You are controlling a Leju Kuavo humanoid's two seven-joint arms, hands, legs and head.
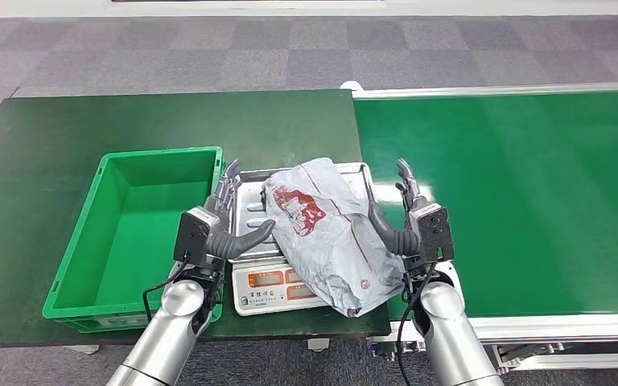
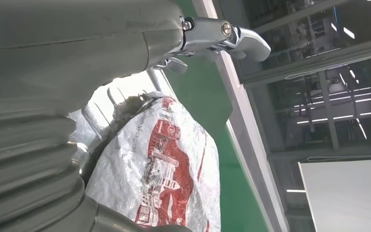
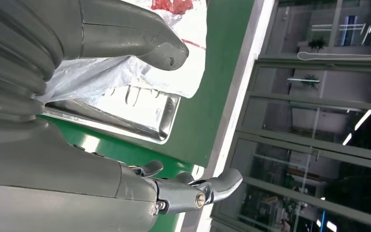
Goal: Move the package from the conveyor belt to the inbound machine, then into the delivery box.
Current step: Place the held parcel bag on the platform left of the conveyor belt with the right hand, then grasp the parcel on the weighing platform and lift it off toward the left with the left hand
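Package [image 1: 330, 233] = silver-grey poly mailer w/ red print, lying diagonally across the steel tray of the scale [image 1: 267, 291], i.e. the inbound machine. Near end of the bag overhangs the front of the scale and covers part of the display; far end reaches the tray's back edge. Conveyor belt [image 1: 531, 193] is off to the right, the green delivery box [image 1: 141, 221] sits just left of the scale on the dark table [image 1: 88, 121].

Left hand [image 1: 225, 217] is at the tray's left side, fingers spread, thumb reaching toward the bag and near or just touching its edge; can't tell which. Holds nothing. Right hand [image 1: 406, 221] is at the bag's right edge, fingers apart and pointing away, thumb curved against or just beside the film; contact not clear from head view. Right wrist view shows the thumb right over the crinkled plastic, not closed on it. So both hands wide, bracketing the package, no grip.

Handling, as a guess: bag looks soft and floppy, lumpy inside, prob. light. Film is glossy, so likely slippery, and it'll sag and fold if lifted from one corner. Doesn't look fragile. Best bet: squeeze from both long sides round the bulky middle, palms in, two-handed, then carry it left over the box wall. Watch the overhanging end: it could drag on the scale or catch the box rim.

Stage: looks like weighing stop reached, box step not yet done.
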